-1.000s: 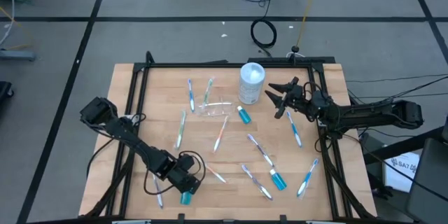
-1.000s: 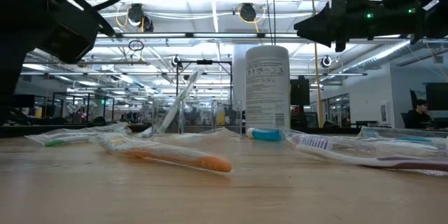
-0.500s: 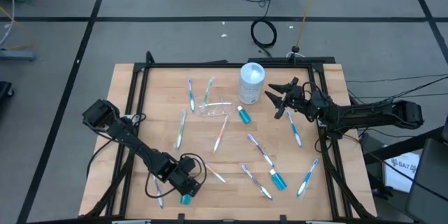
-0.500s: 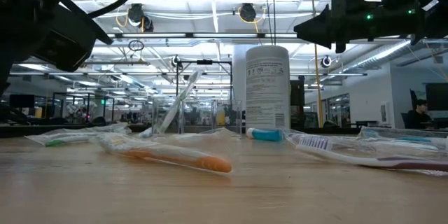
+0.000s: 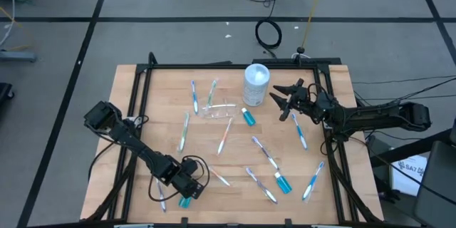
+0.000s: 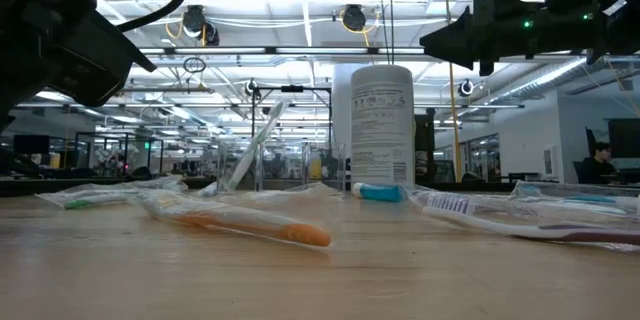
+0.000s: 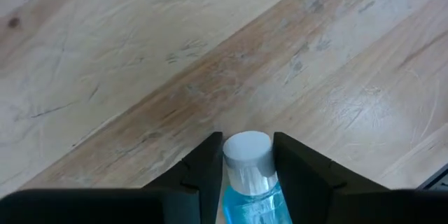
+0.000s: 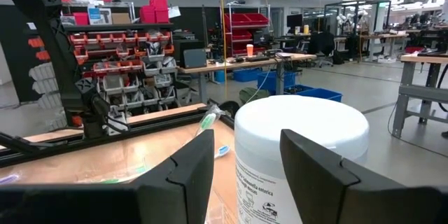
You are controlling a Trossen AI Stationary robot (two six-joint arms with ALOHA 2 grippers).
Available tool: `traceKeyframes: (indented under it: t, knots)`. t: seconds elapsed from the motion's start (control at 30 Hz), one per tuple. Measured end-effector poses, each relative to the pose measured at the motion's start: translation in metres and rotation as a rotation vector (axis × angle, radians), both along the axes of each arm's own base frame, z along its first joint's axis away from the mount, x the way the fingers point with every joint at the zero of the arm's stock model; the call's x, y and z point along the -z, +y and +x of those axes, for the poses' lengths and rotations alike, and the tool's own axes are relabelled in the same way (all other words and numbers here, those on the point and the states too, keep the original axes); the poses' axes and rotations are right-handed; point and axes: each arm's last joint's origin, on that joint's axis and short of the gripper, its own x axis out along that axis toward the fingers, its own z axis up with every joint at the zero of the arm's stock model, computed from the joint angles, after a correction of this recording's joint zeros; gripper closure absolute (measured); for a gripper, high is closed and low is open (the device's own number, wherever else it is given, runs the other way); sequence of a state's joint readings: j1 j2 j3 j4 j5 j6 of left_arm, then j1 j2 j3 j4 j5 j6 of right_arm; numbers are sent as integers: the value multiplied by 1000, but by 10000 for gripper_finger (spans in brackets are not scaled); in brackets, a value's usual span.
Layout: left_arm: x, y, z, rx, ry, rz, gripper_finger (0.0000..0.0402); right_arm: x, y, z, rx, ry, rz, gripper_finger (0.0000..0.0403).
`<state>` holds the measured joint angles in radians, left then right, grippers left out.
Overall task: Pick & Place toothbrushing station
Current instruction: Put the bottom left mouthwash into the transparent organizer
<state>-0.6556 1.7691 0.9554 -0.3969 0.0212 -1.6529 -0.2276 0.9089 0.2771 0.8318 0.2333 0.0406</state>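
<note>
**Gripping of first tube under way; station largely unassembled**

Lying at the near-left corner of the wooden table (image 5: 142, 114), one small blue tube (image 7: 246, 182) sat between the fingers of the left gripper (image 7: 245, 161), both fingers closing on its white cap, not yet clamped. Two further blue tubes (image 5: 248, 117) lay well apart on the board. The clear plastic holder stood upright with one toothbrush in it; other toothbrushes (image 5: 299, 132) were scattered loose. The right gripper (image 5: 283, 100) hovered beside the white canister (image 5: 256, 84), fingers apart, holding nothing. Judged: nearly everything remained to be placed.
</note>
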Motion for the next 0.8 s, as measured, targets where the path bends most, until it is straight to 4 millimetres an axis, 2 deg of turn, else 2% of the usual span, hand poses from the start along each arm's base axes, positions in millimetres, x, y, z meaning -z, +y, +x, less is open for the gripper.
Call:
traceKeyframes:
  t: [0.2, 0.37, 0.6, 0.8]
  knots:
    - [0, 0, 0, -4, -3, 2, 280, 0, 0, 0, 0, 0, 0, 248]
    - [-9, 4, 1, -14, -58, 21, 288, 0, 0, 0, 0, 0, 0, 248]
    - [-48, 29, 9, 15, -295, 158, 288, 0, 0, 0, 0, 2, 1, 248]
    - [-83, 65, 19, 48, -517, 484, 288, 2, 0, 0, -2, 10, 19, 248]
